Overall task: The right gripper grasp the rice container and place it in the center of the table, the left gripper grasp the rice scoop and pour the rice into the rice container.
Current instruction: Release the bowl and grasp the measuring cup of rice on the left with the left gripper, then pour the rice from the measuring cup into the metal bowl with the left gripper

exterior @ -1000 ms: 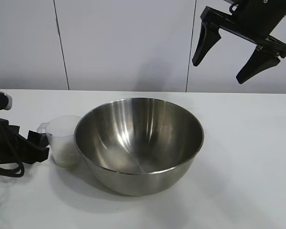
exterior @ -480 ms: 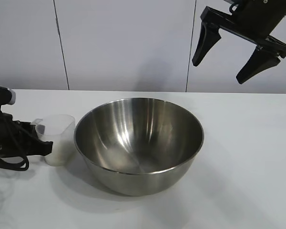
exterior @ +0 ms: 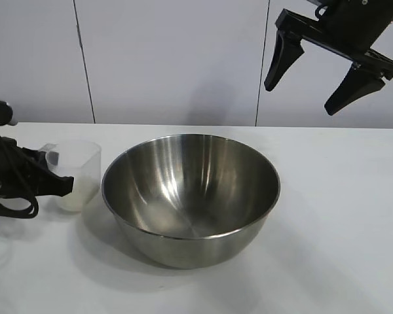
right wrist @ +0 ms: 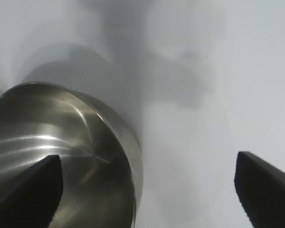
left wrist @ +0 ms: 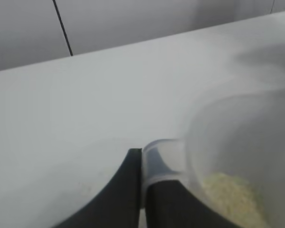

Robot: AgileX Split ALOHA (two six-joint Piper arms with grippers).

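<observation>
Steel rice container (exterior: 190,196) sits mid-table (exterior: 340,229). From outside we see the left gripper (exterior: 52,185), partly cut off, clamping the rice scoop (exterior: 75,175); the right gripper (exterior: 314,72) hangs wide. Our left wrist shows blurred rice (left wrist: 230,197); our right wrist, the container and fingertips (right wrist: 263,187).

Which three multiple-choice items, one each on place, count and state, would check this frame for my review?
1. Where is the rice scoop?
A. inside the rice container
B. left of the rice container in the exterior view
C. under the right gripper

2. How many steel bowls stand on the table?
A. one
B. two
C. three

3. How does the left gripper stand?
A. open, clear of the scoop
B. shut on the scoop's handle
C. out of view

Answers: 1 B, the scoop sits beside the bowl's left rim. 2 A, only one bowl shows. 3 B, its fingers pinch the handle, while the right gripper hangs open above.
</observation>
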